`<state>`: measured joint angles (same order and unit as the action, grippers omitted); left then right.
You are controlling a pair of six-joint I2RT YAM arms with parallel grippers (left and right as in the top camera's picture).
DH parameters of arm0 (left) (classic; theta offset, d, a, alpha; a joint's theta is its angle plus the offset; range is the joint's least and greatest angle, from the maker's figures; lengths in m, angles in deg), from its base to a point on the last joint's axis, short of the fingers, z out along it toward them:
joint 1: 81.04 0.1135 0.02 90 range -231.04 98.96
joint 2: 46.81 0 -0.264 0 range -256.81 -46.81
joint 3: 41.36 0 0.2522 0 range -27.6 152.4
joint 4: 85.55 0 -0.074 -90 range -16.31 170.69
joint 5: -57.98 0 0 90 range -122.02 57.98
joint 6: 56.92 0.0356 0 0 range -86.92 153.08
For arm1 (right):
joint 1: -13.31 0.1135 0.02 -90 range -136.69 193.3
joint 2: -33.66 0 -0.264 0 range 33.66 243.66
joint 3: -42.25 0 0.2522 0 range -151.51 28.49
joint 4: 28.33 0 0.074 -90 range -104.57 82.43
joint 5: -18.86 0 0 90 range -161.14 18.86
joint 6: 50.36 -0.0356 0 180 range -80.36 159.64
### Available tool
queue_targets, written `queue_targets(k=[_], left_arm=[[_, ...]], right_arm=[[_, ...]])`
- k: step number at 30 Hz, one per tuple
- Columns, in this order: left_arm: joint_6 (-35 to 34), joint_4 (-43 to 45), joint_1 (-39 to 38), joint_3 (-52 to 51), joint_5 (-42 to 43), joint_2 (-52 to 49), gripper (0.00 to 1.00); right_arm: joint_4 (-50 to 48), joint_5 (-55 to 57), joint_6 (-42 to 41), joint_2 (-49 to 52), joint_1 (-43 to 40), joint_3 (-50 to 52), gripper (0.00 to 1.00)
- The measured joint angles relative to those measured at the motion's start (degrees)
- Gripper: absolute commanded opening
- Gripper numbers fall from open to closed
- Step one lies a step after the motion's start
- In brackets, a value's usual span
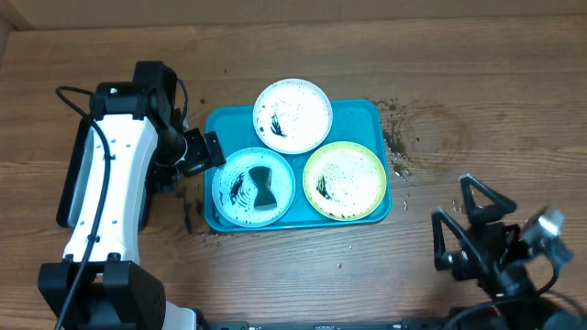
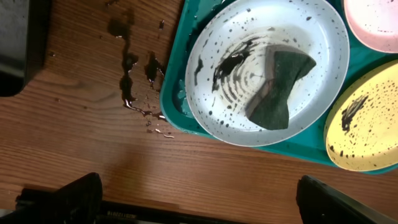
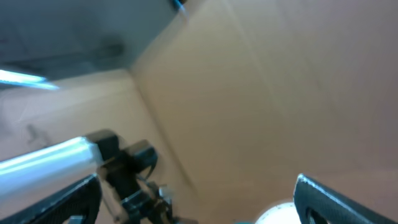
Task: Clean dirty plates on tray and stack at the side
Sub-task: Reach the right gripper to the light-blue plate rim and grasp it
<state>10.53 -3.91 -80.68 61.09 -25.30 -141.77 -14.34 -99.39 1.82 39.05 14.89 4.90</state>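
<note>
1. Tray [image 1: 359, 115] of teal plastic lies near the middle of the wooden table [image 1: 83, 55], seen from overhead, with all three plates on it.
2. The white plate [image 1: 293, 115] sits at the tray's 12 o'clock and overhangs the far rim. It is peppered with dark specks and has a smear on its 9 o'clock side.
3. The light blue plate [image 1: 229, 198] fills the 7 o'clock corner and the yellow-green plate [image 1: 344, 181] the 4 o'clock corner. Both are speckled and lie just beside each other.
4. A dark, pinched sponge [image 1: 263, 187] lies on the light blue plate, slightly toward 3 o'clock of its centre. The left wrist view shows ring-shaped dark smears at the sponge's 9 o'clock.
5. The left gripper [image 1: 204, 156] hovers at the tray's 9 o'clock edge, released. Its fingers [image 2: 62, 196] stand wide apart in the wrist view with only bare wood between them, and they hold nothing.
6. A dark liquid puddle [image 2: 130, 81] stains the wood just outside the tray rim, near that gripper.
7. Dark crumbs [image 1: 396, 137] are scattered on the table at the tray's 2 to 3 o'clock.
8. The right gripper [image 1: 459, 220] is at 4 o'clock from the tray, well apart from it. It is spread wide and empty, and its wrist camera shows mostly blurred brown surfaces.
</note>
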Motion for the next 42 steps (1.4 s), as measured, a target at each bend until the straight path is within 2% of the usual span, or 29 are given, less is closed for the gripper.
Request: queue_targets(k=[3, 6, 8, 12, 20, 23, 26, 30, 31, 34, 36, 37, 38, 40, 42], left_arm=[[0.0, 0.35, 0.0, -0.07, 0.22, 0.0, 1.0], [0.02, 0.85, 0.0, -0.07, 0.74, 0.0, 1.0], [0.02, 1.29, -0.13, -0.07, 1.44, 0.0, 1.0], [0.02, 1.95, -0.39, -0.07, 3.08, 0.0, 1.0], [0.02, 1.92, -0.9, -0.07, 4.24, 0.0, 1.0], [0.02, 2.08, -1.66, -0.07, 4.26, 0.0, 1.0], [0.0, 3.58, -2.71, -0.07, 4.44, 0.0, 1.0], [0.02, 5.05, -4.26, -0.07, 4.46, 0.0, 1.0], [0.02, 5.09, -4.59, -0.07, 4.46, 0.0, 1.0], [0.0, 5.14, -5.77, -0.07, 4.44, 0.0, 1.0], [0.02, 5.18, -6.49, -0.09, 4.37, 0.0, 1.0], [0.02, 5.27, -6.82, -0.09, 4.24, 0.0, 1.0], [0.02, 5.46, -7.15, -0.11, 4.13, 0.0, 1.0], [0.02, 5.81, -7.52, -0.11, 4.0, 0.0, 1.0], [0.02, 6.01, -7.58, -0.11, 3.96, 0.0, 1.0]], right_arm=[[24.98, 1.14, 10.03, 10.14, 0.0, -17.38, 1.0], [45.79, 2.56, 18.03, 22.71, 0.0, -33.27, 1.0], [54.25, 2.82, 21.0, 31.43, 0.0, -41.09, 1.0], [56.37, -3.15, 19.82, 47.91, 0.0, -48.85, 1.0], [49.96, -20.06, 16.41, 69.92, 1.81, -49.24, 1.0], [49.88, -18.88, 16.02, 75.58, 6.93, -49.24, 1.0], [48.78, -12.76, 15.39, 79.62, 15.61, -49.24, 1.0], [45.38, -3.54, 12.37, 83.17, 24.94, -49.22, 0.73], [44.78, -1.33, 11.13, 84.02, 26.51, -49.24, 0.73], [46.99, 2.62, 8.46, 87.19, 28.3, -50.51, 0.8], [53.64, 3.91, 8.87, 91.25, 28.02, -54.84, 0.88], [57.96, 4.52, 9.49, 93.59, 27.76, -57.83, 0.97], [61.33, 5.11, 10.08, 95.49, 27.65, -60.3, 1.0], [65.99, 6.56, 11.34, 99.14, 27.43, -65.46, 1.0], [64.83, 7.43, 11.54, 100.98, 27.39, -67.95, 1.0]])
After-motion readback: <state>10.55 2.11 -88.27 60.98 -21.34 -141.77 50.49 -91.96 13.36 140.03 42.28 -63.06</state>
